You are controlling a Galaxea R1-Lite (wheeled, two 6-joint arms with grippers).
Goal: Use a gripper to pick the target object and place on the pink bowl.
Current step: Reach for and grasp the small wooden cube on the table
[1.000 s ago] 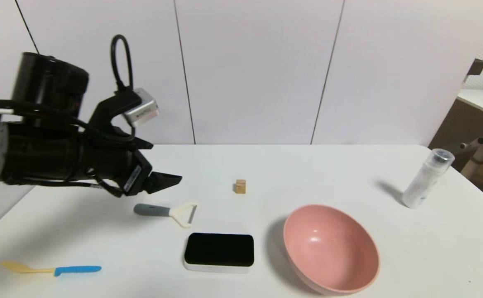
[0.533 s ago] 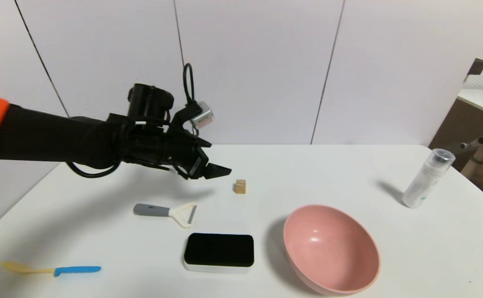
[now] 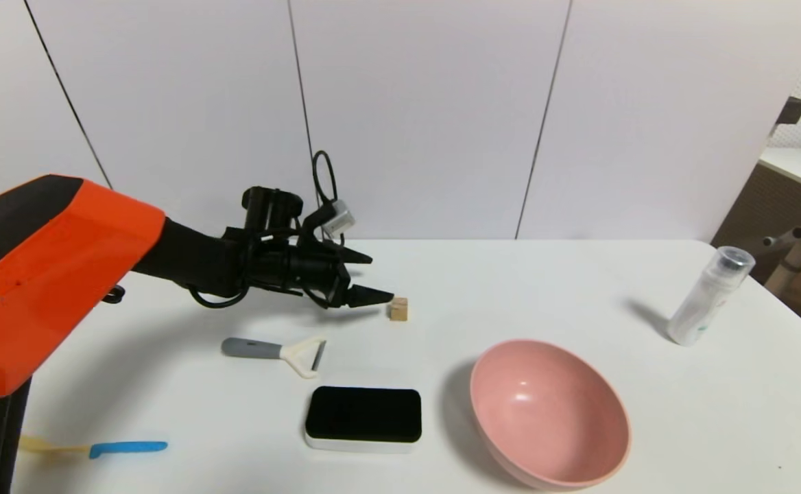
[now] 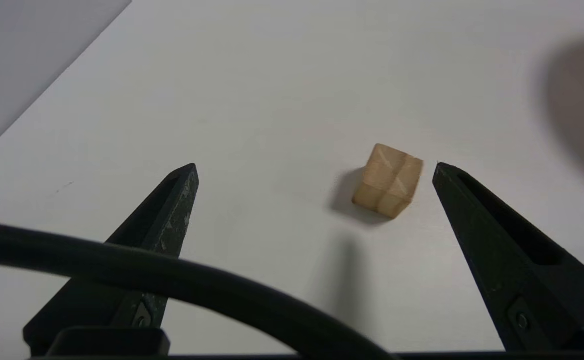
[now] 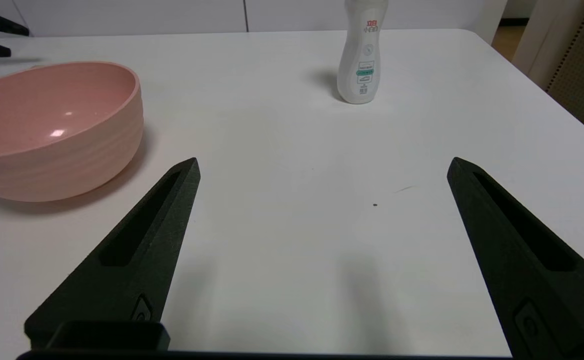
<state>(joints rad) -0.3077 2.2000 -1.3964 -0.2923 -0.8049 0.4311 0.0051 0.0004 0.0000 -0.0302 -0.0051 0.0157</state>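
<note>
Head view: left gripper (image 3: 372, 278) reaches out over the white table (image 3: 544, 288) on its black arm w/ orange segment, tips just beside the wooden cube (image 3: 398, 309), on the cube's left side. Fingers spread wide, nothing held. Cube sits on the table, apart from the pink bowl (image 3: 549, 412), which is nearer the robot and to the right.

Left wrist view: both pointed fingers (image 4: 172, 200) frame the cube (image 4: 388, 180); it lies off-centre between them, very close to one tip, far from the other. Can't tell if that tip touches it; a thin gap seems to show. Cube is turned cornerwise to the fingers, casting a small shadow on the table. Black cable loops across the near part of the view.

Right wrist view: right gripper (image 5: 322, 170) hangs low over the table on the robot's right side, fingers wide apart, empty. Arm itself not visible in head view. Bowl (image 5: 52, 125) shows ahead and to one side, empty inside, w/ a bright glint. White bottle (image 5: 364, 50) stands upright farther off, near the table's right edge.

Other stuff in head view: peeler (image 3: 277, 351) w/ grey handle between the left arm and the black-topped white block (image 3: 363, 418); block sits just left of the bowl. Blue-handled yellow spoon (image 3: 92, 448) near the front left corner, partly hidden by the black part of the arm below the orange segment.
</note>
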